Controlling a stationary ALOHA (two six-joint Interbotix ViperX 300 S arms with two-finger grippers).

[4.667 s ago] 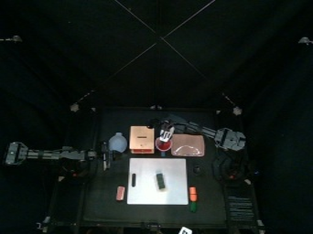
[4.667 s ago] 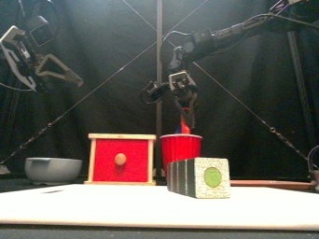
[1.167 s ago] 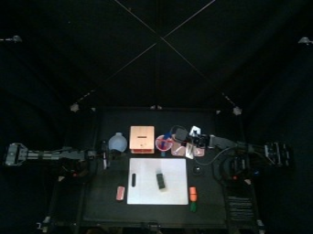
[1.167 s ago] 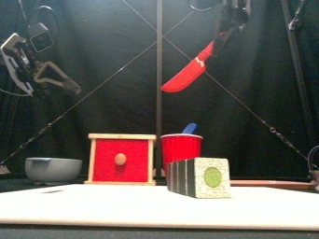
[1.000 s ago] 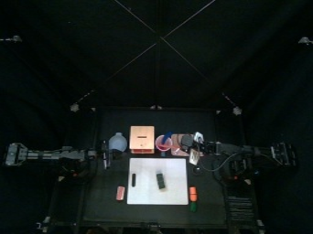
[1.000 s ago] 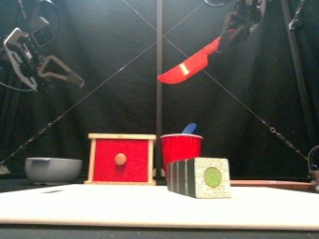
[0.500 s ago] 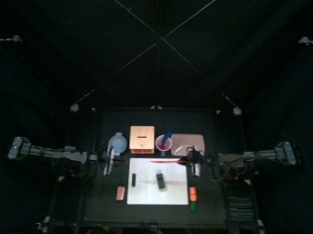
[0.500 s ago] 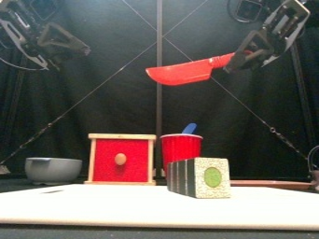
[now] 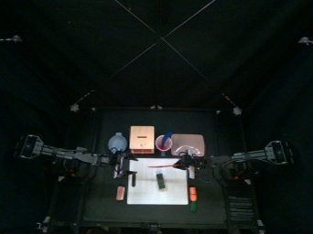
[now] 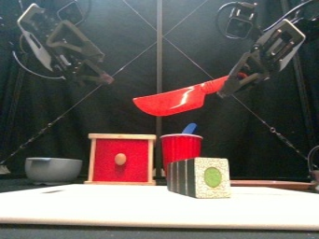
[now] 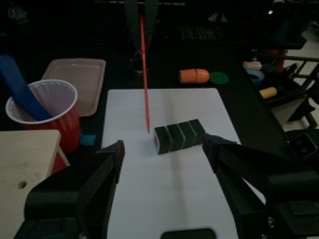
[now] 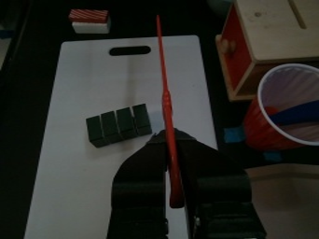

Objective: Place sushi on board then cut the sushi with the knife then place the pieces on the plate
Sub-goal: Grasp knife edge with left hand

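While a reddish toy food (image 9: 120, 192) and an orange toy food (image 9: 193, 193) lie idle near the surface's front edge, one off each front corner of the white cutting board (image 10: 75, 201), the action sits just behind them. The sushi roll (image 10: 200, 177), its dark green blocks still joined, rests about mid-board, so the first step of the task looks done. Above it hangs the red knife (image 10: 181, 96), held by its handle in the right end effector (image 12: 173, 161), whose jaws are clamped tight on it. A few seconds ago that knife was only being drawn out of the red cup (image 10: 182, 149). Since then it has swung across and risen slightly, its blade now tipped down and pointing leftward over the board, yet well clear of the roll. The left end effector (image 9: 119, 164) has come in from the side and hovers over the board's left part, jaws spread wide with nothing in them, probably ready to take the knife. Handing the knife over therefore seems the step in hand. Farther back stand the cup with a blue knife (image 10: 189, 129) left in it, the wooden box (image 10: 122, 159) and the blue-grey bowl (image 10: 54, 169). The pink tray (image 9: 188, 143) waits behind the board's right side, no pieces on it yet.
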